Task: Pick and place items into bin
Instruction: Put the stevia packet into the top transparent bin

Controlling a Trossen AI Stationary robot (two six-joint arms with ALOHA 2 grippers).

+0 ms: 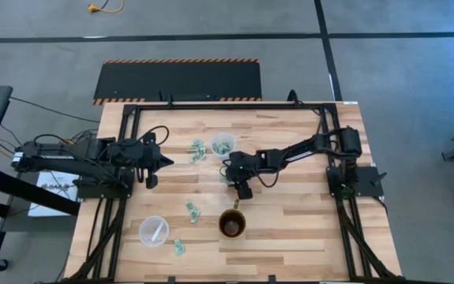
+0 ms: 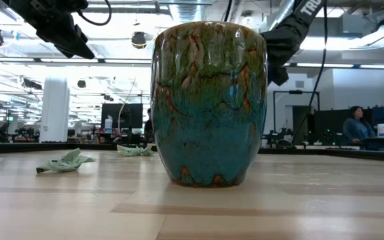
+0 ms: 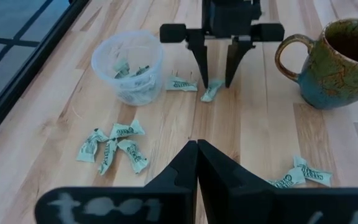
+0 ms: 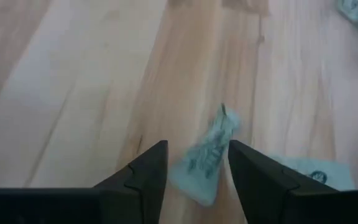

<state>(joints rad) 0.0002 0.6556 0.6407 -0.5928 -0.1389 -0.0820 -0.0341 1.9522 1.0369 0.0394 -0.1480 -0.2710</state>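
Wrapper (image 4: 207, 158) — on table | between spread right fingers (image 4: 143, 171)

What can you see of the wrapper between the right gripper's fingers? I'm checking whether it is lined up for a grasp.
The wrapper is a small crumpled pale green-and-white piece with dark print, twisted at one end. It lies flat on the wooden table, between the open fingers of the right gripper, which stand on either side of it. Whether the fingers touch it cannot be told. Another wrapper lies beside it, near the clear cup.
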